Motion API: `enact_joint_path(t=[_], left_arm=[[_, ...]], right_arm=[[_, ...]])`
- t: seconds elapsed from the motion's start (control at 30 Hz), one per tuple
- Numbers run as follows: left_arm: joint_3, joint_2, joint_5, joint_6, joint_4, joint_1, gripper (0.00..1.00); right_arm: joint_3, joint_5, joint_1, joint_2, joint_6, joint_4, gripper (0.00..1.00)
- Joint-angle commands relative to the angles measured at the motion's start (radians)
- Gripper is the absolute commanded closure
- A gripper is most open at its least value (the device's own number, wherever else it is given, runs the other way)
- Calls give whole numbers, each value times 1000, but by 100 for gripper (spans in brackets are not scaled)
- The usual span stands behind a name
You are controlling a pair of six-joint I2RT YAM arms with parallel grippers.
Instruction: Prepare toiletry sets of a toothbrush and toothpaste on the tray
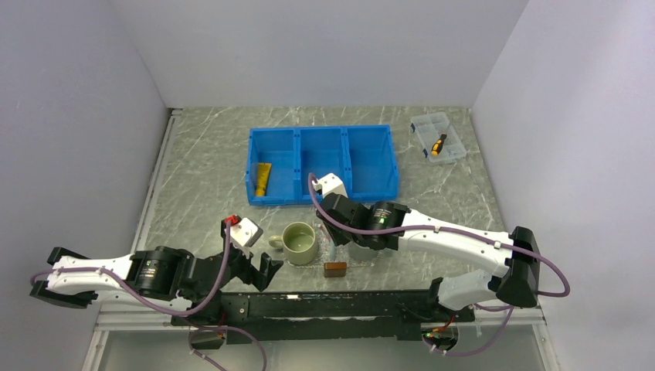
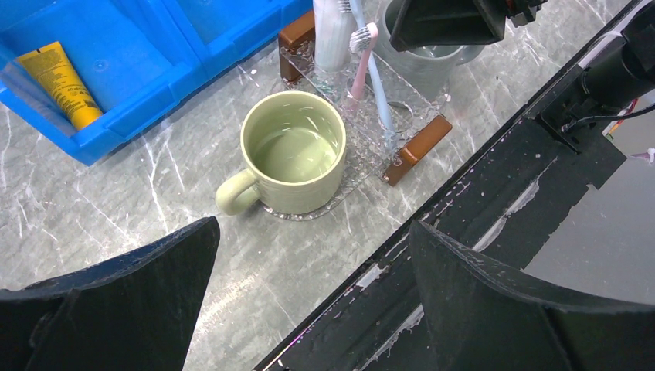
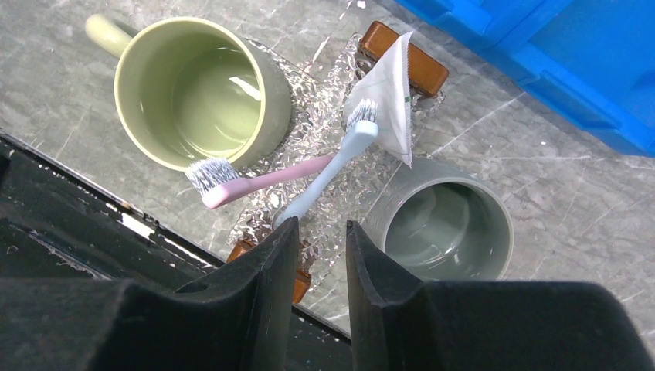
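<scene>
Grey marble counter point(image 1: 201, 154), white walls. Tray point(image 3: 320, 100) sat near the front edge, with a green mug point(image 3: 270, 116) on one end and a grey mug point(image 3: 432, 171) on the other. Toothbrush point(image 3: 309, 193) lay flat on the tray across a pink toothbrush point(image 3: 263, 182), head up by the toothpaste point(image 3: 390, 97). Brush and paste were paired, so probably one set. Right pincer point(image 3: 320, 228) hung over the brush's handle end, jaws a narrow gap apart, gripping nothing. Left pincer point(image 2: 313, 232) was wide open and empty, parked off the tray, likely to stay out of the way.
</scene>
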Motion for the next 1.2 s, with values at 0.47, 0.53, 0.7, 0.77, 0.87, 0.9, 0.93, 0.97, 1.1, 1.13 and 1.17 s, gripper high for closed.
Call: enact_joint_path(t=[0.47,0.53,0.7,0.77,0.87,0.9,0.93,0.97,1.1,1.13,1.17], left_arm=[[55,18,-35,-22,-22,-8,1],[74,28,-41,-32,-40,-8,1],[137,58,-89,-78,-112,-6,1],[158,62,-90,-74,-121,0,1],[179,65,-64,-36,-107,30,1],[182,70,-52,-22,-100,45,1],[185,76,-36,-6,-91,64,1],[187,82,-14,13,-82,89,1],[196,110,111,101,-26,243,1],[199,116,149,126,-12,299,1],[198,120,189,150,8,353,1]], right_arm=[[58,75,2,-96,-5,10,62],[46,110,1,-129,-6,20,56],[23,193,1,-224,-15,29,37],[14,215,-5,-255,-20,28,30],[-4,238,-18,-296,-45,37,22],[-12,249,-24,-309,-52,41,18],[-19,249,-32,-321,-56,46,15],[-28,242,-44,-335,-68,54,12],[-68,215,-140,-382,-104,95,2],[-78,210,-171,-388,-114,100,1],[-80,211,-197,-389,-124,99,0]])
